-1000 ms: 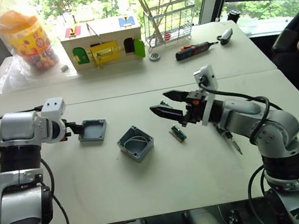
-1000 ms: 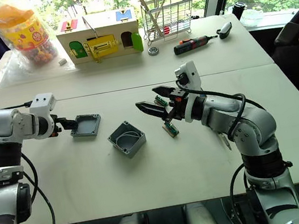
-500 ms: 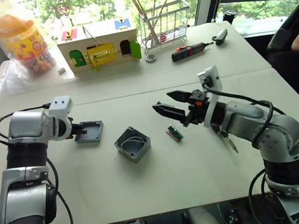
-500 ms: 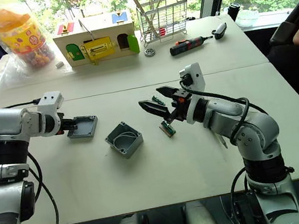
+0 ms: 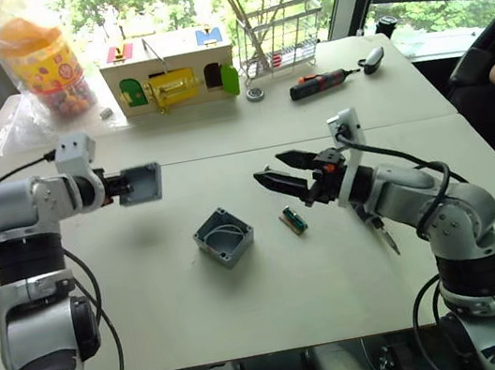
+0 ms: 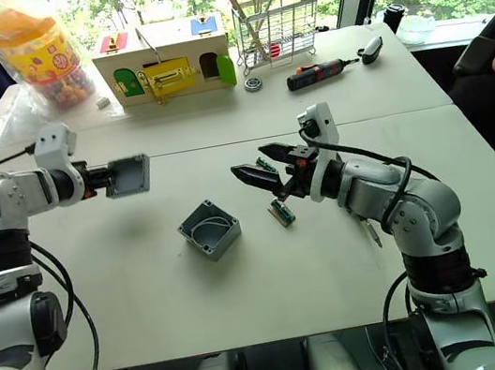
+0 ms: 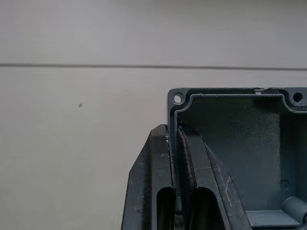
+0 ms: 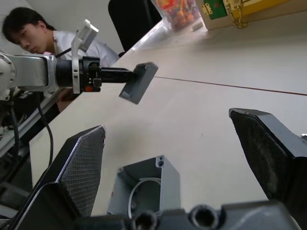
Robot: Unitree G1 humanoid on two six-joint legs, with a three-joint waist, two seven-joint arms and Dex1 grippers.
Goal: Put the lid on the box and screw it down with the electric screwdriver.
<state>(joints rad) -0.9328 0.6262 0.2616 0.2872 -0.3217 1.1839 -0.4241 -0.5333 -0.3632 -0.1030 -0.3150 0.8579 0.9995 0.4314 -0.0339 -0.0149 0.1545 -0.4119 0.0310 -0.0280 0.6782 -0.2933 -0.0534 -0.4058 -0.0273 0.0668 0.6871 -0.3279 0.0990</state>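
Above the table, left tool [image 5: 115,187] pinches the lid's [image 5: 139,184] rim, apparently tilted.

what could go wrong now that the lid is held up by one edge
The left tool pinches the lid by only one rim wall, off the table, so it could twist or slip out. The box sits loose and turned cornerwise, so the lid's corners may miss its screw holes or nudge it.

matt grey plastic lid [image 5: 139,184] (box [image 5: 224,237] alike)
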